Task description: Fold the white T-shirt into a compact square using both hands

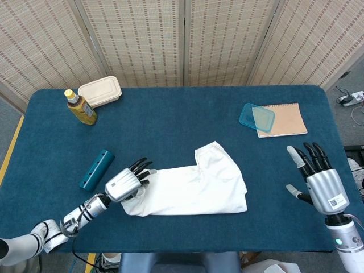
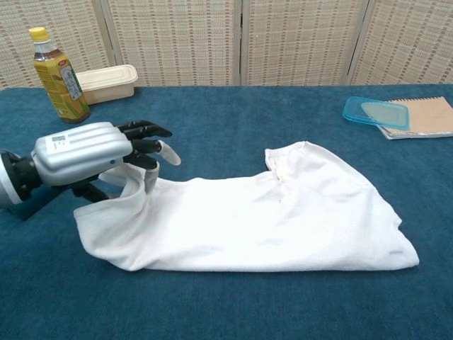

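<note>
The white T-shirt (image 1: 193, 185) (image 2: 276, 219) lies folded into a long band across the near middle of the blue table (image 1: 182, 114). My left hand (image 1: 128, 182) (image 2: 92, 152) grips the shirt's left end and holds it lifted a little off the table, so the cloth bunches under the fingers. My right hand (image 1: 319, 182) hovers to the right of the shirt with fingers spread and nothing in it. The chest view does not show the right hand.
A teal cylinder (image 1: 95, 169) lies left of the shirt. A tea bottle (image 1: 80, 107) (image 2: 59, 74) and a beige lunch box (image 1: 100, 91) (image 2: 106, 81) stand at the back left. A blue lid (image 1: 256, 117) (image 2: 376, 112) rests on a brown notebook (image 1: 284, 119) at the back right.
</note>
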### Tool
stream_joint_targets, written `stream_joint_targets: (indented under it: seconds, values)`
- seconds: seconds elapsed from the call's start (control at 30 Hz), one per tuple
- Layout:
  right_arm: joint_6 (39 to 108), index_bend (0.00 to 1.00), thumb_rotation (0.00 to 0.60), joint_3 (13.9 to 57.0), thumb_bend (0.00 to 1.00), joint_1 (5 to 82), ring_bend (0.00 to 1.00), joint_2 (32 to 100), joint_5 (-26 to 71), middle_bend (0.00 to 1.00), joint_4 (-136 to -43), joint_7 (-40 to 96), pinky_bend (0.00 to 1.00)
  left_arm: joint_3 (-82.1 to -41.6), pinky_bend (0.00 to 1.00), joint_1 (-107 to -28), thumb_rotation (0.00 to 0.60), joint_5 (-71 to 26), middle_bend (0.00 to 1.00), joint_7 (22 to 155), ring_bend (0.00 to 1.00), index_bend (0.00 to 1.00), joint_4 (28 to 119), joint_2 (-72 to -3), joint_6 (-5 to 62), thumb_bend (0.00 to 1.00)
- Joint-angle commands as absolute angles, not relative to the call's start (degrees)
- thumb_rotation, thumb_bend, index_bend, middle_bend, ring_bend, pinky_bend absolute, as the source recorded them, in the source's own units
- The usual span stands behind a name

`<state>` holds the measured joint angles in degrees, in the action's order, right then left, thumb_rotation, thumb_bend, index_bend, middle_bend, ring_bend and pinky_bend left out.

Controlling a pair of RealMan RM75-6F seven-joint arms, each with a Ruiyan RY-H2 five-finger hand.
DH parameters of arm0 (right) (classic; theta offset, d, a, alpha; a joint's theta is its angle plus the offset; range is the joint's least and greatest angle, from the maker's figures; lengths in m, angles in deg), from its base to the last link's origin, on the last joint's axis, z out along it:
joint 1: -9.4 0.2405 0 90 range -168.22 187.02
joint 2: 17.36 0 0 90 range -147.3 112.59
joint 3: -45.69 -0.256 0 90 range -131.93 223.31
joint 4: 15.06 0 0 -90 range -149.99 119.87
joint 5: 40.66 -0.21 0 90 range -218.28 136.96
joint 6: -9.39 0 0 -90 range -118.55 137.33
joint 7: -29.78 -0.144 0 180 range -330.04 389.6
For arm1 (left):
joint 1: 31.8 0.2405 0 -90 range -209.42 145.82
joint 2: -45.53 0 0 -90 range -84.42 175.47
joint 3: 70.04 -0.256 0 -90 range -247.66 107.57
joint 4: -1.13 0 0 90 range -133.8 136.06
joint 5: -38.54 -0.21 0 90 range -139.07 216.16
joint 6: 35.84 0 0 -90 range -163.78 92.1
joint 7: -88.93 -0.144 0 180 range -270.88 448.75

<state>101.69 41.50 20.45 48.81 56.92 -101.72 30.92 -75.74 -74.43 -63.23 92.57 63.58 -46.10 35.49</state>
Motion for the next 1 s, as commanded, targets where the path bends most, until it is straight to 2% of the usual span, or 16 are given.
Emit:
stream_joint_targets:
  seconds: [0.03,0.23,0.4,0.7,1.0]
  values:
    - [102.34,0.06,0.600,41.20,0.07,20.27,0.04,48.87,56.91,0.17,-101.19,30.49,0.00,-70.70,0.00,-77.75,0.600,-59.55,0.22,83.75,0.04,0.75,76.36,-41.24,30.41,0.72]
    - [103.79,0.06,0.600,40.62,0.07,19.70,0.04,48.81,56.55,0.17,-100.36,29.52,0.00,-65.23,0.00,-80.44,0.600,-54.06,0.22,75.04,0.04,0.75,85.44,-40.90,25.32,0.72]
    - [104.62,0.07,0.600,40.58,0.07,19.17,0.04,48.54,56.59,0.17,-100.10,29.12,0.00,-61.22,0.00,-82.62,0.600,-48.22,0.22,66.83,0.04,0.74,89.15,-42.60,21.42,0.72]
    - [105.62,0.07,0.600,40.35,0.07,18.13,0.04,47.56,55.89,0.17,-100.05,28.68,0.00,-56.19,0.00,-86.61,0.600,-38.97,0.22,55.19,0.04,0.74,91.78,-46.62,18.08,0.72]
    - [106.21,0.07,0.600,40.20,0.07,17.42,0.04,47.55,55.34,0.17,-99.16,27.50,0.00,-53.55,0.00,-92.08,0.600,-31.22,0.22,46.22,0.04,0.74,90.42,-53.27,16.08,0.72]
